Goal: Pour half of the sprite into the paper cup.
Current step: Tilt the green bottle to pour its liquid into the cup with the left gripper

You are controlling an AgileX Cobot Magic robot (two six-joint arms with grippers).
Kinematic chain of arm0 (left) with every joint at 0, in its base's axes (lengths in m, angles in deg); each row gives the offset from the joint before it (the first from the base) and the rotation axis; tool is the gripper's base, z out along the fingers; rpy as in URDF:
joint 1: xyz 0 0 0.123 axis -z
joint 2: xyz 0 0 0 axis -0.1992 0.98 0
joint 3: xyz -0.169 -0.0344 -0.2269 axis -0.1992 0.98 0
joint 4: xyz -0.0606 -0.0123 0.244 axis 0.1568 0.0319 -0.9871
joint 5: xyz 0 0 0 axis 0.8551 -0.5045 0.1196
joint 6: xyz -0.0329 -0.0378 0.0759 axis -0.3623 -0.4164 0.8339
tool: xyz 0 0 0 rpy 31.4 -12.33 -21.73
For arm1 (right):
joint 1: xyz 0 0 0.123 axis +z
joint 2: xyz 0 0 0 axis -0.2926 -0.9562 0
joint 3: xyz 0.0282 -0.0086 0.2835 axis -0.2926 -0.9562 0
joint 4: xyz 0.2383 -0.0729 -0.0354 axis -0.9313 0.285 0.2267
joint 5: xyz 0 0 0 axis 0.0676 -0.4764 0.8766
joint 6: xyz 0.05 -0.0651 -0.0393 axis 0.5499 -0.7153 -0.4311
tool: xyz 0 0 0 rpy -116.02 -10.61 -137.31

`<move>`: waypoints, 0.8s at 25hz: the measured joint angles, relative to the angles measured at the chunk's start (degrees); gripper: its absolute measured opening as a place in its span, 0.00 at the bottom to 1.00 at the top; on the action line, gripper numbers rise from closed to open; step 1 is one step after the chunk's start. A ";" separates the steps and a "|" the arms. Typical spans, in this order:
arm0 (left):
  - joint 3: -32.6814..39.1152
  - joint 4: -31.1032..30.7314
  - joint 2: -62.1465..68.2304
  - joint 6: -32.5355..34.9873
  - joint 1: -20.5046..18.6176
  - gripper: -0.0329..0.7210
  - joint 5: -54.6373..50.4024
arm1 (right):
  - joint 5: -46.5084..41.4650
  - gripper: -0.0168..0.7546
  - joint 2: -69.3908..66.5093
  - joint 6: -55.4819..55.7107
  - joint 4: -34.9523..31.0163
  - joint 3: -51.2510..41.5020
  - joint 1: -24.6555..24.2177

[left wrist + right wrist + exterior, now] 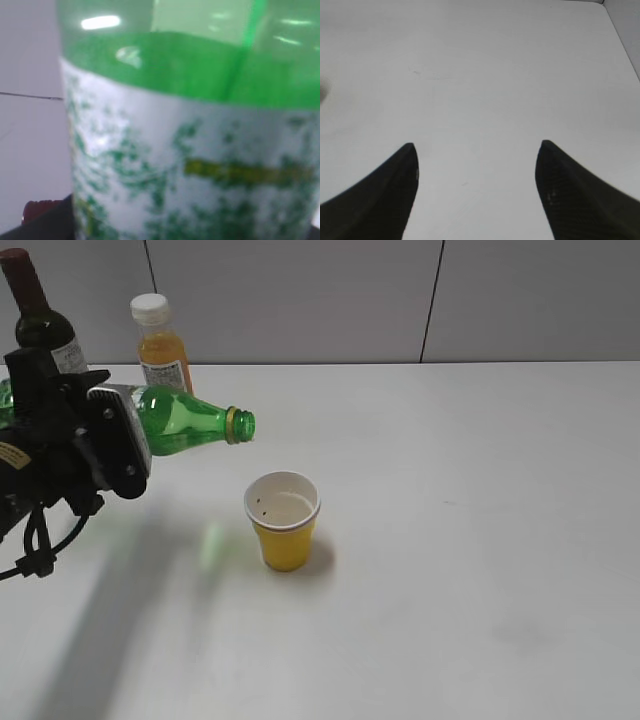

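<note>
Our left gripper is clamped round the labelled body of the sprite, which lies nearly level above the table, uncapped mouth toward 3 o'clock. We judge the bottle light, thin-walled and slick, likely to dent under a hard squeeze; the label band, where we have it, looks the best place to grip, since the neck is too narrow. Behind it, at 12 o'clock, stand the wine bottle and juice bottle, near the bottle's base but apart from the pour path. The cup sits at 5 o'clock from the mouth, just beyond it, with no liquid inside; it is light and could tip if knocked. Nothing stands between mouth and cup. Our right gripper hangs wide open over bare table, holding nothing.
</note>
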 joint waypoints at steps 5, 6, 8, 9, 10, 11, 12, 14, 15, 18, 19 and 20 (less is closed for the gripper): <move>0.00 0.00 0.00 1.67 0.00 0.62 0.68 | 0.00 0.73 0.00 0.00 0.00 0.00 0.00; 0.00 0.00 0.00 1.81 0.00 0.62 0.81 | 0.00 0.73 0.00 0.00 0.00 0.00 0.00; 0.00 0.00 0.00 1.87 0.00 0.62 0.93 | 0.00 0.73 0.00 0.00 0.00 0.00 0.00; 0.00 0.00 0.00 1.87 0.00 0.62 0.95 | 0.00 0.73 0.00 0.00 0.00 0.00 0.00; 0.00 0.00 0.00 1.97 0.00 0.62 0.95 | 0.00 0.73 0.00 0.00 0.00 0.00 0.00; 0.00 0.00 0.00 2.31 0.00 0.62 1.00 | 0.00 0.73 0.00 0.00 0.00 0.00 0.00; 0.00 0.00 0.00 2.89 0.00 0.62 0.99 | 0.00 0.73 0.00 0.00 0.00 0.00 0.00; 0.00 0.00 0.00 4.21 0.00 0.62 1.06 | 0.00 0.73 0.00 0.00 0.00 0.00 0.00; 0.00 0.00 0.00 4.58 0.00 0.62 1.08 | 0.00 0.73 0.00 0.00 0.00 0.00 0.00; 0.00 0.00 0.00 4.86 0.00 0.62 1.25 | 0.00 0.73 0.00 0.00 0.00 0.00 0.00; 0.00 0.00 0.00 4.93 0.00 0.62 1.25 | 0.00 0.73 0.00 0.00 0.00 0.00 0.00; 0.00 0.00 0.00 4.92 0.00 0.62 1.25 | 0.00 0.73 0.00 0.00 0.00 0.00 0.00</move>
